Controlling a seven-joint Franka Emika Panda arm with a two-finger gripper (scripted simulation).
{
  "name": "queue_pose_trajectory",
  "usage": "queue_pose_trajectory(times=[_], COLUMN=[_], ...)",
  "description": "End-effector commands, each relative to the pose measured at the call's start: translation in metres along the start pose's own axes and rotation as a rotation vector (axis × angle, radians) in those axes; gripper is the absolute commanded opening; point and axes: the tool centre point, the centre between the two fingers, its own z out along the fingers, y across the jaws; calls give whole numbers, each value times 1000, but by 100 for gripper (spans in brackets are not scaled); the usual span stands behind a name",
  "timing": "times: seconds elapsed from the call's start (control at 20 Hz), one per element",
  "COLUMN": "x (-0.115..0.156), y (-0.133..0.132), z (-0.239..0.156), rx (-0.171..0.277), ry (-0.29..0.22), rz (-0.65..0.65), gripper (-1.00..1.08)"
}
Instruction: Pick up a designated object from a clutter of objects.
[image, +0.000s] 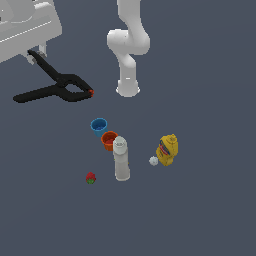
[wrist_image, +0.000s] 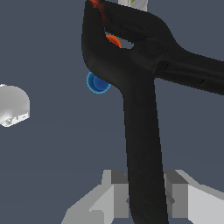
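Up close, the wrist view shows the gripper (wrist_image: 146, 199) clamped on one handle of the black clamp (wrist_image: 140, 87). Only the exterior view shows the clamp (image: 60, 87) at the frame's upper left, well apart from the clutter (image: 120, 150) at centre.

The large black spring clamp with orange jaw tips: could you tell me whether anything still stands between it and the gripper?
Nothing visible does. The gripper is closed on one long handle of the large black spring clamp, fingers on either side. The blue cup and the other items lie apart from it.
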Motion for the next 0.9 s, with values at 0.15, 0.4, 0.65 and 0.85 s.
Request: queue_pose_trajectory(times=[0.15, 0.4, 0.65, 0.85], x=[0, 0, 0, 0], y=[-1, -2, -2, -2], z=[-11, -32, -53, -61], rx=[-3, -3, -3, -3], ry=[0, 1, 1, 1], rz=[0, 0, 0, 0], gripper=[-100, -100, -100, -100])
